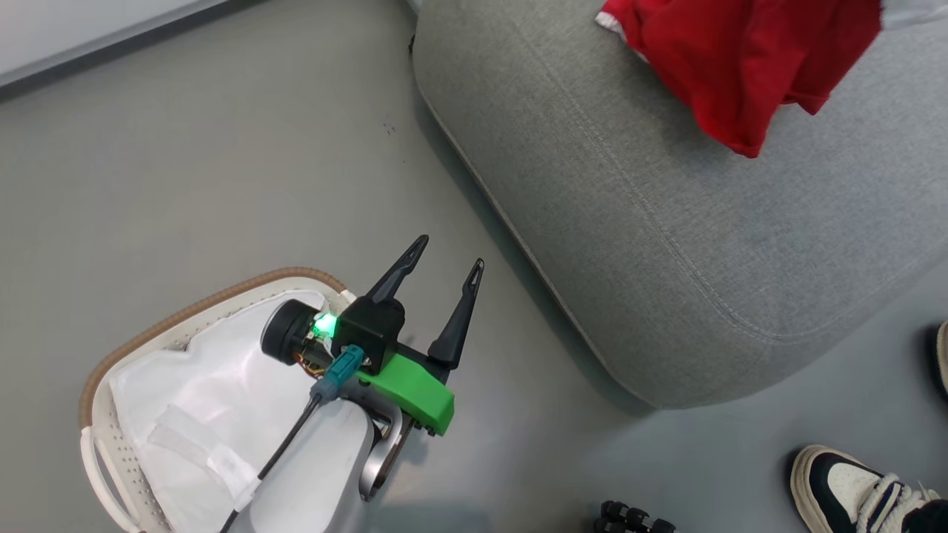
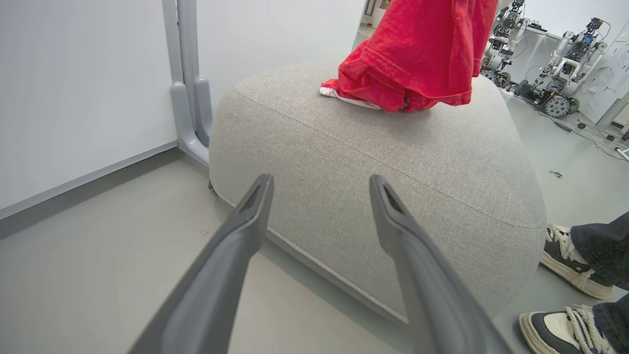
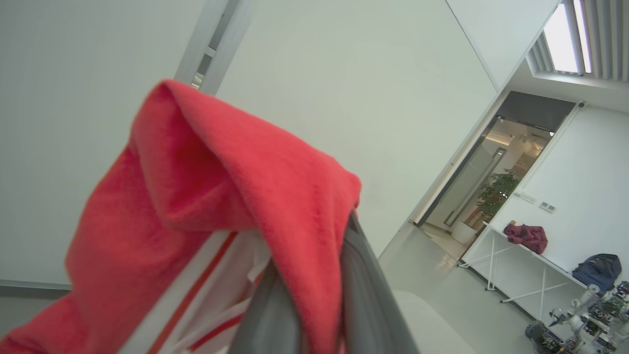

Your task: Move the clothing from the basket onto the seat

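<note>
Right gripper [image 3: 319,285] — tight on clothing [image 3: 221,187]

There is one grey seat [image 1: 666,244], one white laundry basket [image 1: 148,331] and one white liner sheet [image 1: 215,385] inside it. I count one bundle of red clothing [image 1: 740,66], two sneakers [image 2: 572,265] on the floor, and two dark fingers on the left tool [image 1: 451,250].

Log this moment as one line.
left gripper: jaws open, empty, near basket | right gripper: jaws shut on clothing, hanging over seat | basket: white liner inside
</note>
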Robot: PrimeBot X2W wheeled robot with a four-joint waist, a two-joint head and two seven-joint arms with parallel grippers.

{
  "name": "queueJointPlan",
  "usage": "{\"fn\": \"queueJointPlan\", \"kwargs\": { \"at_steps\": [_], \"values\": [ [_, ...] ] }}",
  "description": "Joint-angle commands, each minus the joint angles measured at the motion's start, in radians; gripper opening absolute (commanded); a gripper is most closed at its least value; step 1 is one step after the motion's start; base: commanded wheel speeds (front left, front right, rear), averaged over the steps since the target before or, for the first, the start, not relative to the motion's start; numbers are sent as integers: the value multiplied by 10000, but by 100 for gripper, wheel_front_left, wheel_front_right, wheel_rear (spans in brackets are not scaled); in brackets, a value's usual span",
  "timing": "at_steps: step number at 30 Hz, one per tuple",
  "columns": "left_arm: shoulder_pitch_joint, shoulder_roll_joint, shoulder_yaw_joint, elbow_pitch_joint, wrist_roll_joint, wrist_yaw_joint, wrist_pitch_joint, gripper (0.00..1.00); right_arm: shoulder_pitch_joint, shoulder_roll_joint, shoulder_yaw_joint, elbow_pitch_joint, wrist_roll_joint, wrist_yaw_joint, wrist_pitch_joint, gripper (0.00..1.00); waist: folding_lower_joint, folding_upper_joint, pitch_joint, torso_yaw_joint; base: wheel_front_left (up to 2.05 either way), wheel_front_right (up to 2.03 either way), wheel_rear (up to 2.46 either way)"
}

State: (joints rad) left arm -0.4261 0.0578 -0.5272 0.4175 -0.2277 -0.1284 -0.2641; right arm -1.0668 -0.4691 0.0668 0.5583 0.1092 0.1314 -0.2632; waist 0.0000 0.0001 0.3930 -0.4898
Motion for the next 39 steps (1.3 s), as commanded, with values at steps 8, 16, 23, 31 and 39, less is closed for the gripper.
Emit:
{"fn": "queueJointPlan", "kwargs": {
  "at_steps": [8,16,23,31,39],
  "values": [
    [-637,251,19,-82,241,-33,-4,100,-770,-590,-1940,1543,-1160,-14,-26,0,0,-1,1424,1329,0,0,0],
    [-945,293,-3,-204,338,-34,-4,100,25,-188,-3504,2690,-1904,-14,-26,48,0,-1,1999,1857,0,0,0],
    [-878,223,68,-284,300,-35,-5,100,1528,674,-4804,2590,-2176,-14,-24,100,0,-1,1863,1970,0,0,0],
    [-419,239,351,-340,344,-35,-4,100,3920,1856,-4598,1069,-1765,-14,-24,100,0,-1,1007,1983,0,0,0],
    [305,181,1078,-648,457,-29,-4,100,5630,2707,-3146,-437,-1000,-14,-25,100,0,-1,-3,2410,0,0,0]
  ]
}}
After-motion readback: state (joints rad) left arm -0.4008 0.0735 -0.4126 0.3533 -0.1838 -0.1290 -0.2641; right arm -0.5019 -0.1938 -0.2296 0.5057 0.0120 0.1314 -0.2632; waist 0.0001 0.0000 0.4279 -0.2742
